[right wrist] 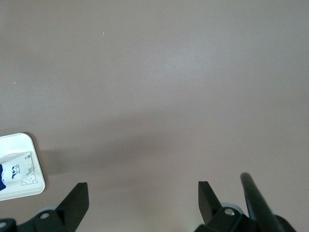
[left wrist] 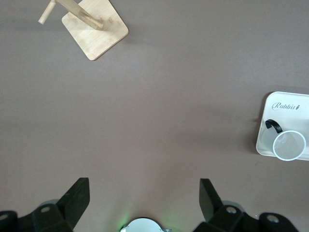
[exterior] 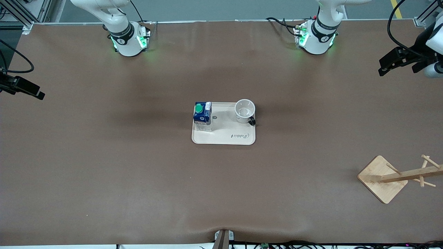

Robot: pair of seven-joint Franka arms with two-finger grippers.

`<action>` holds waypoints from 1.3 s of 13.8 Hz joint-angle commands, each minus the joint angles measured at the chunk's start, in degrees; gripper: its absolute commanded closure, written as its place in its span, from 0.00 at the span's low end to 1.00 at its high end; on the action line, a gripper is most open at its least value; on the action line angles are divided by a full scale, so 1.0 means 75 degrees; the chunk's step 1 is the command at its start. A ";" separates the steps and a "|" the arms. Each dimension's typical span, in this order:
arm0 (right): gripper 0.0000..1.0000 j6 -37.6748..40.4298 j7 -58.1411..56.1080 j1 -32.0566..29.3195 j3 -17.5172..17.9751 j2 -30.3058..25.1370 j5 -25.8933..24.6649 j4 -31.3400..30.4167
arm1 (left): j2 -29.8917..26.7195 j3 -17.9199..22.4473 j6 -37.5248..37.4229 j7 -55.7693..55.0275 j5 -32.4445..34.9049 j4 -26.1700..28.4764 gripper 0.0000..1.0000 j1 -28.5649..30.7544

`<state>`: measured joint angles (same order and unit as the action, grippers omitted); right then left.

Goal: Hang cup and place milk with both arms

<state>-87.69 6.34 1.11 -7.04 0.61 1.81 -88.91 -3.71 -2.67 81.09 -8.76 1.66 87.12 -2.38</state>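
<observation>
The cup [exterior: 245, 110], white with a black handle, stands upright on a cream tray [exterior: 225, 136] in the middle of the table. It also shows in the left wrist view [left wrist: 288, 145]. The milk [exterior: 202, 116], dark blue with a green cap, stands on the same tray toward the right arm's end. Part of the milk shows in the right wrist view [right wrist: 17, 169]. My left gripper [exterior: 382, 69] hangs open and empty high over the left arm's end of the table [left wrist: 145, 193]. My right gripper [exterior: 39, 94] hangs open and empty over the right arm's end [right wrist: 143, 195]. Both are well apart from the tray.
A wooden cup rack [exterior: 382, 178] with pegs stands on a square base near the front camera at the left arm's end; it also shows in the left wrist view [left wrist: 95, 29]. Brown table surface lies all round the tray.
</observation>
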 commanded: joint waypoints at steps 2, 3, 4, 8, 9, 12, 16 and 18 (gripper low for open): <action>0.00 0.0078 0.0057 -0.0054 0.0036 0.0153 -0.0019 0.0229 | 0.0049 -0.0019 -0.0137 0.0043 0.0037 -0.0154 0.00 0.0001; 0.00 0.0078 0.0057 -0.0054 0.0036 0.0153 -0.0008 0.0229 | 0.0049 -0.0030 -0.0137 0.0044 0.0037 -0.0166 0.00 0.0001; 0.00 0.0078 0.0057 -0.0054 0.0036 0.0153 -0.0008 0.0229 | 0.0049 -0.0031 -0.0137 0.0032 0.0025 -0.0155 0.00 -0.0011; 0.00 0.0078 0.0057 -0.0054 0.0036 0.0165 -0.0019 0.0229 | 0.0224 -0.0089 -0.0137 0.0043 0.0060 -0.0085 0.00 -0.0128; 0.00 0.0078 0.0057 -0.0054 0.0036 0.0165 -0.0019 0.0229 | 0.0248 -0.0170 -0.0183 -0.0061 0.0037 0.0055 0.00 -0.0128; 0.00 0.0067 0.0057 -0.0054 0.0036 0.0153 -0.0019 0.0229 | 0.0366 -0.0661 0.0236 -0.0283 0.0025 0.0511 0.00 -0.0105; 0.00 0.0067 0.0057 -0.0054 0.0036 0.0177 -0.0019 0.0229 | 0.0366 -0.1294 0.1173 -0.0834 0.0060 0.1483 0.00 -0.0093; 0.00 0.0067 0.0068 -0.0054 0.0036 0.0212 -0.0019 0.0229 | 0.0354 -0.1775 0.1630 -0.1639 0.0060 0.1987 0.00 -0.0093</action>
<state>-87.69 6.34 1.10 -7.05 1.17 1.81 -88.83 0.39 -13.29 89.97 -16.52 1.65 97.69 -3.19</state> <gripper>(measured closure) 0.000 0.000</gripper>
